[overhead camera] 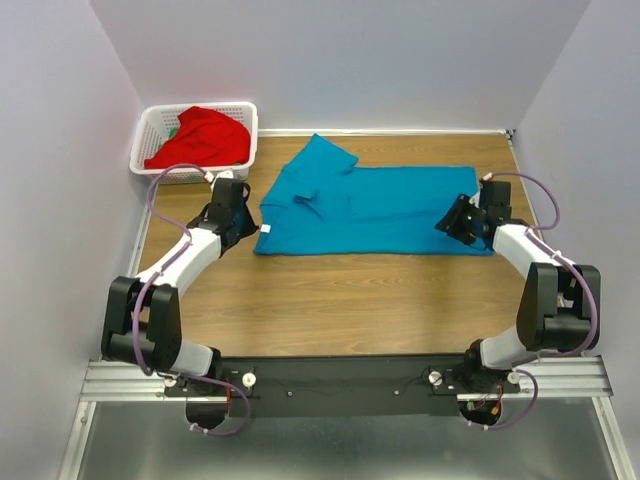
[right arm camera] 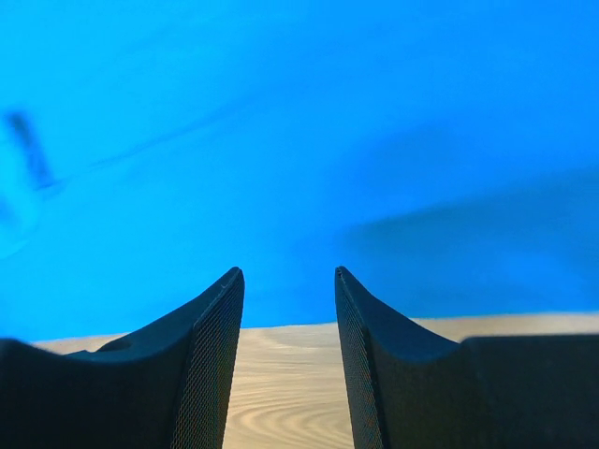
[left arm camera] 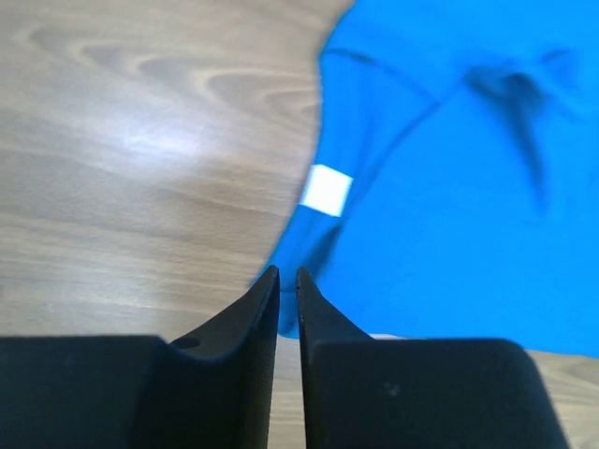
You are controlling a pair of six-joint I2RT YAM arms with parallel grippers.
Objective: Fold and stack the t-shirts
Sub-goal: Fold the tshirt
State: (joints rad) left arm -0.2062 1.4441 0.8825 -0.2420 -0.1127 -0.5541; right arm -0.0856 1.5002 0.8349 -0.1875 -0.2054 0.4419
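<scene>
Left tool [left arm camera: 288,274] nearly closed at teal t-shirt [overhead camera: 380,210] edge, grip unclear; right tool [right arm camera: 288,272] open, empty; both should pinch matching corners, lift evenly, fold flat onto counter [overhead camera: 330,300].

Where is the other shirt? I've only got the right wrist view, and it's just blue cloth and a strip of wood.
Observer: The red t-shirt is heaped in the white basket at the far left.
Operator: And the left gripper?
Observer: The left gripper is at the teal t-shirt's left edge, by its white tag, jaws nearly together. I can't tell if cloth is pinched.
Operator: Which way does the shirt lie?
Observer: Collar to the left, one sleeve pointing to the far side.
</scene>
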